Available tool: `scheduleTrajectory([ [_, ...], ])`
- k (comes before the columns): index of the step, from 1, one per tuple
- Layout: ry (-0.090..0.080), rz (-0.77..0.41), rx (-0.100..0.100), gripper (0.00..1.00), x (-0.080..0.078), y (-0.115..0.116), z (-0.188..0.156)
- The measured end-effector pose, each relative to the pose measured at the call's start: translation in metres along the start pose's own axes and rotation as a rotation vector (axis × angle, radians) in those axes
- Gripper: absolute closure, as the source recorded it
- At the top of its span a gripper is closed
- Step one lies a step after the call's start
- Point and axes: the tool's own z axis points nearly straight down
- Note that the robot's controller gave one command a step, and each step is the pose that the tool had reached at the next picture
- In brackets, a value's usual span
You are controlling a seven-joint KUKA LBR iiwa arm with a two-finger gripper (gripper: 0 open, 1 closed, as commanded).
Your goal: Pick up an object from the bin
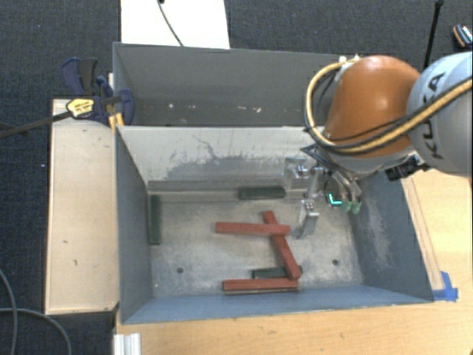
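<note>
My gripper (304,224) hangs in the right half of the bin, its tip just right of where two red-brown bars cross. One of these, a flat red-brown bar (247,228), lies crosswise on the bin floor with its right end close to the gripper's tip. The other red-brown bar (285,251) runs diagonally from that crossing toward the front. Nothing shows in the gripper.
A third red-brown bar (259,285) lies along the front wall, with a short dark green bar (269,274) just behind it. Another dark green bar (260,193) lies by the back wall, and one (154,219) stands along the left wall.
</note>
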Motion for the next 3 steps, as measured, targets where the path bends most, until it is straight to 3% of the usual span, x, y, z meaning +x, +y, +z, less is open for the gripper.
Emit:
scheduleTrajectory([
  [1,0.000,-0.039,0.000,0.00,0.021,0.026,0.144],
  [2,-0.006,-0.036,0.000,1.00,0.019,0.025,0.140],
  [3,-0.017,-0.024,0.000,1.00,-0.016,0.021,0.027],
])
